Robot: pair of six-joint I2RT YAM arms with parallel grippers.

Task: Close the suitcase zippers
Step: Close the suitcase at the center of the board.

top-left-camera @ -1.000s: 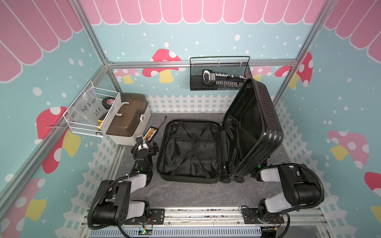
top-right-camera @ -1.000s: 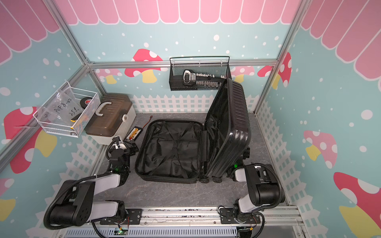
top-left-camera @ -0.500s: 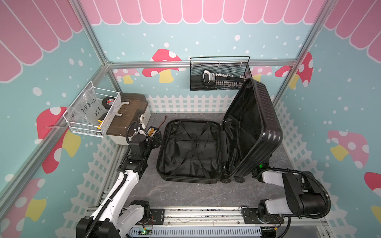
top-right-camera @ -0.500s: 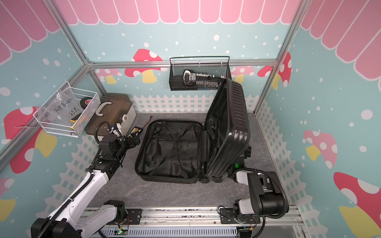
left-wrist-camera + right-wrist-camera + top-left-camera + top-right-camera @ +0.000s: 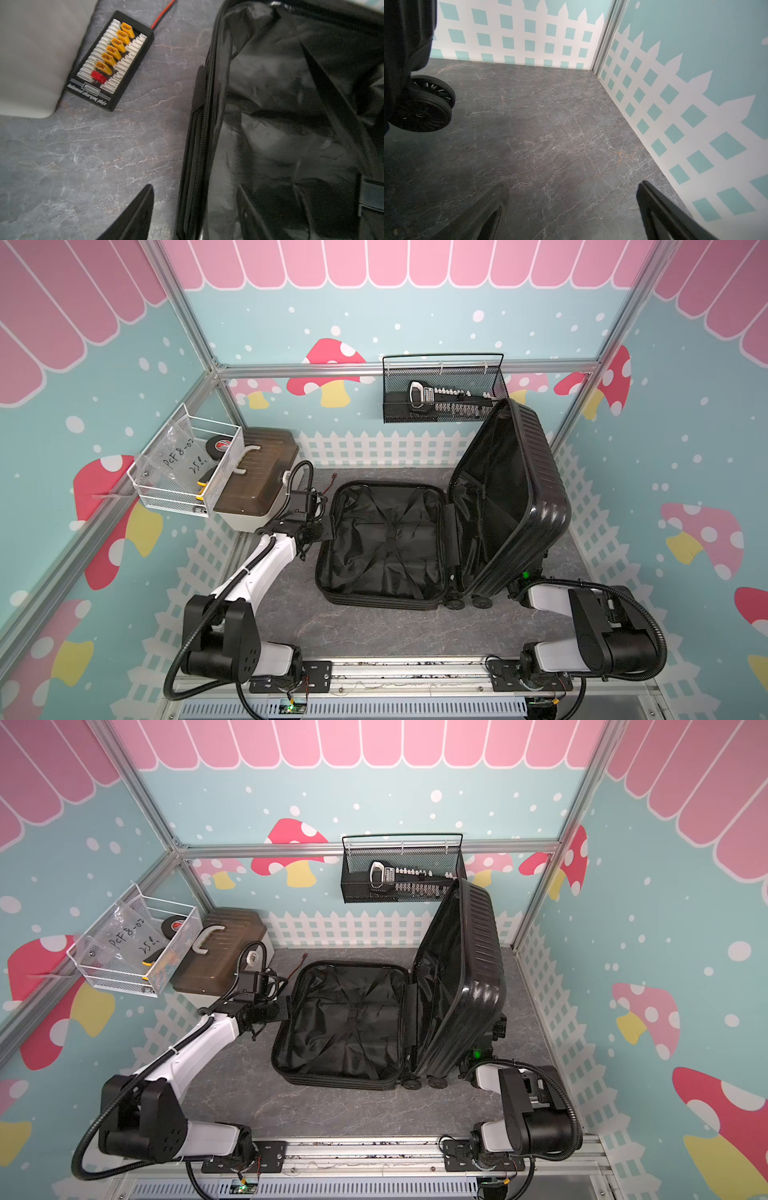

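Top views: right gripper point(image 5: 574, 185), fingers wide apart, empty, at 4 o'clock of the suitcase point(image 5: 386, 539), beside its wheels point(image 5: 423, 104); suitcase mid-table, one shell flat, the other raised at 3 o'clock; left gripper point(image 5: 328, 526) at its 9 o'clock rim by the zippers point(image 5: 207, 93), grip not determinable; beige box point(image 5: 257, 481) at 10 o'clock. Handling: probably light, rigid, slick; track limp, pulls unseen. Push the ribbed back down, then pinch a pull.

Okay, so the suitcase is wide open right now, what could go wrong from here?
The suitcase has one shell standing nearly upright; a push from the right gripper at its outer side could drop it onto the left gripper at the other rim. Loose lining beside the zippers might snag in them.
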